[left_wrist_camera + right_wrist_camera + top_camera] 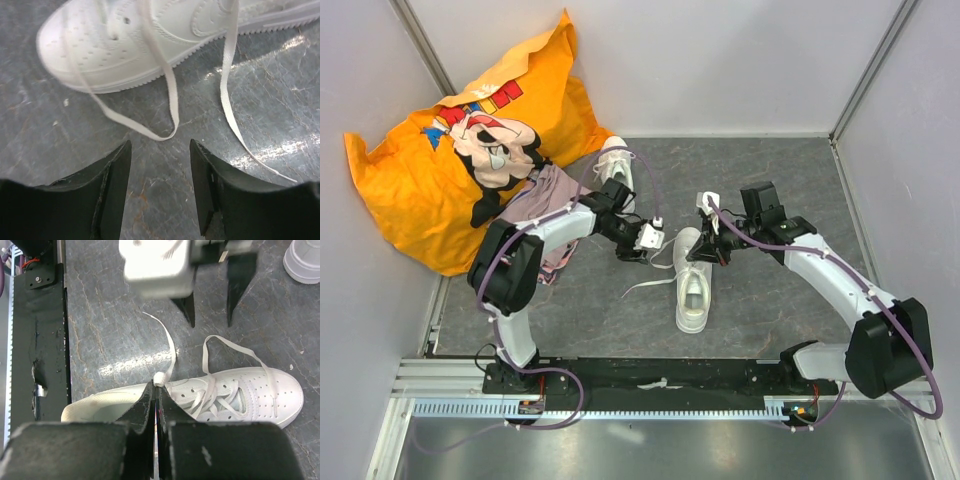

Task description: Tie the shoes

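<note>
Item: pair of white shoes, laces untied, on the grey table [770,180].

- Near shoe [693,290]: we log it upright near the middle of the table, toe pointing away from the arm bases, between the two end effectors. Its laces lie loose on the table on its left side.
- Far shoe [616,163]: we log it toward the back of the table, left of centre, beside the left arm and well apart from the near shoe.
- Right end effector [158,385]: we find it closed on a lace [171,347] of the near shoe. The fingers pinch it just above the shoe's side, and the free end trails out across the table.
- Left end effector [160,146]: we find it open and gripping nothing, low over the table just beside the near shoe's toe.
- Second lace [167,90]: we see it run off the toe and bend into a loop on the table, just ahead of the left fingertips [122,155] and apart from them.
- Cushion [430,190]: orange with a cartoon print, against the back-left corner.
- Garment [558,195]: pinkish, at the cushion's edge, partly under the left arm.
</note>
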